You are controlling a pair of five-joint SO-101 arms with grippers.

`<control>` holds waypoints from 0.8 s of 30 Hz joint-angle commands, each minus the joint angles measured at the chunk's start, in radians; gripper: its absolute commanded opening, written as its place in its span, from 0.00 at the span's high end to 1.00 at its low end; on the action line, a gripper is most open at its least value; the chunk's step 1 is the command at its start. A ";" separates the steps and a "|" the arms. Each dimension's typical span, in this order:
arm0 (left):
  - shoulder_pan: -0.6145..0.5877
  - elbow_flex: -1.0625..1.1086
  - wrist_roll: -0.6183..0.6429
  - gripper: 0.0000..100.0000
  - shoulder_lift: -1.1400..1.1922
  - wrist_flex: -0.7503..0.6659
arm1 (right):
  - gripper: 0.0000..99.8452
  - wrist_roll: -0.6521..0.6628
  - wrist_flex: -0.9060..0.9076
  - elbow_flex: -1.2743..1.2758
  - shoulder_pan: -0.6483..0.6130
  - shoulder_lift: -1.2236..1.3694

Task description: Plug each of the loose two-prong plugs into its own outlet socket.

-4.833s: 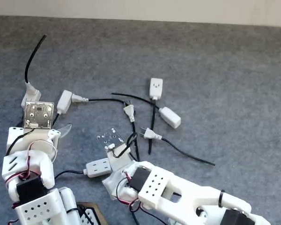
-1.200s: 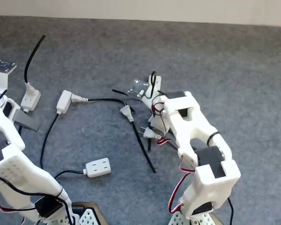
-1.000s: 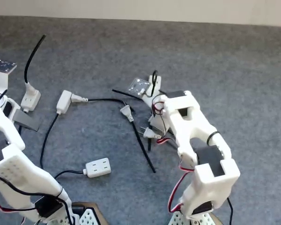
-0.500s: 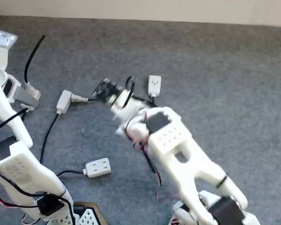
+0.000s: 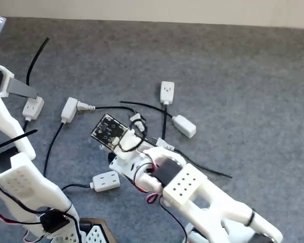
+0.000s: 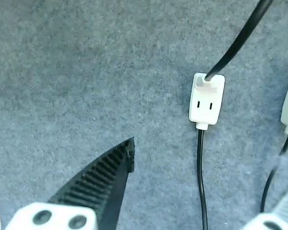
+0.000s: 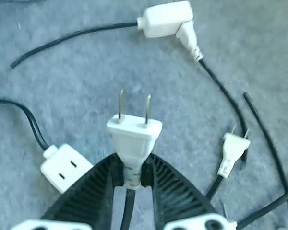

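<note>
Right gripper point(image 7: 133, 163) pinching white two-prong plug point(image 7: 133, 135) at neck, prongs forward, just beside white socket block point(image 7: 65, 167). Left gripper point(image 6: 209, 167) spread, empty. Risks: unanchored block skids under push; plug pivots in pinch, prongs miss slots.

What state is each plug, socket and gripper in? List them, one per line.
held plug, gripped, prongs bare, unplugged
right gripper, shut on held plug
loose plug, lying free, unplugged
triple socket, empty
upper socket, empty
angled socket, plug seated
block socket, lying loose, slots hidden
left gripper, open, empty
socket by left gripper, plug in its end, side slots empty
</note>
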 commanded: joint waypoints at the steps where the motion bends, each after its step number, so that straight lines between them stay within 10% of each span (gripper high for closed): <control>1: 0.041 -0.041 0.011 0.53 -0.018 -0.020 | 0.99 -0.012 -0.033 0.002 0.008 -0.079; 12: 0.228 0.165 0.164 0.53 -0.599 0.043 | 0.99 -0.063 -0.033 -0.001 0.058 -0.019; 24: 0.309 1.503 0.150 0.53 -1.541 -0.482 | 0.99 -0.123 -0.051 0.050 0.004 -0.045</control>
